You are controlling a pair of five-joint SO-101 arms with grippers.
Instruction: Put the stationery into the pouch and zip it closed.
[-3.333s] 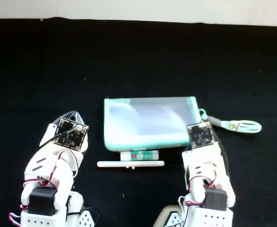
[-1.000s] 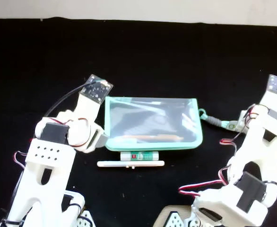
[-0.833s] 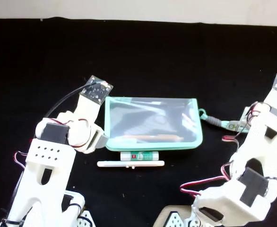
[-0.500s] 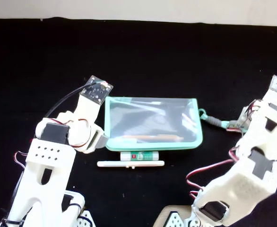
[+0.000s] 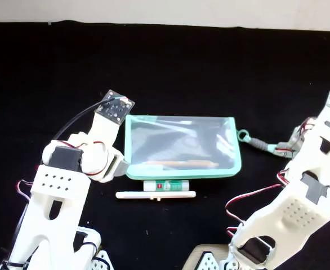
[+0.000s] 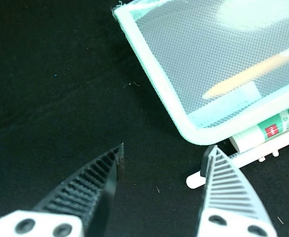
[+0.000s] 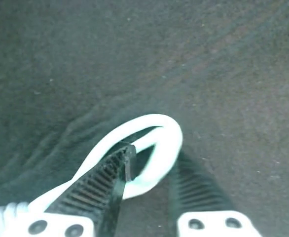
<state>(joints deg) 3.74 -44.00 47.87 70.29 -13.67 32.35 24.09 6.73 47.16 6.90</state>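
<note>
Pouch (image 5: 182, 143): mint-edged with a clear mesh face, lying flat at mid-table (image 5: 182, 62), long edge toward the arms. A pencil (image 6: 253, 74) is inside it, lying along the near edge. Two items are outside: the glue stick (image 5: 166, 184) touches the pouch's near edge and runs parallel to it, and the white pen (image 5: 155, 195) lies just beyond the glue stick on the arm side, also parallel. Left gripper (image 6: 166, 148): jaws spread wide, nothing held, low over bare table just off the pouch's near left corner. That corner lies ahead of the gap between the jaws, apart from both tips. One end of the white pen sits near the tip of the white jaw; contact cannot be judged. Strap (image 5: 263, 146): runs from the ring at the pouch's right side out toward the right arm at the table's right edge. Right gripper (image 7: 155, 159): down at the strap's far end, at the white loop (image 7: 157, 121). Its jaws stand a narrow gap apart. The black ribbed tip sits inside the loop, the other jaw is outside it, and one strand of the loop passes between them. A sliver of space shows beside that strand, so it reads as hooked, not pinched.
</note>
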